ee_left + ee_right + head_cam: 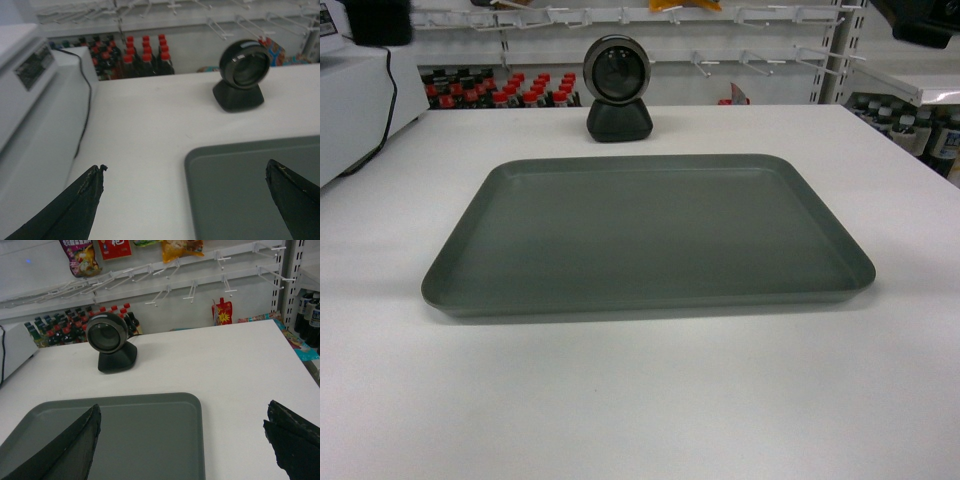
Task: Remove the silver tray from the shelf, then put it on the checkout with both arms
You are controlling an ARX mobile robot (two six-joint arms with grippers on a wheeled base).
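Both wrist views cut off the tray (260,190) at the bottom edge. A finger (65,450) hides part of it. The bottles (505,92) behind the bench's (640,400) far edge are blurred.

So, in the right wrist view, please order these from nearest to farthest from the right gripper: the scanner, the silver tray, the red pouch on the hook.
1. silver tray, just below the right gripper
2. scanner, left, near the table's far edge
3. red pouch, beyond the table's far edge
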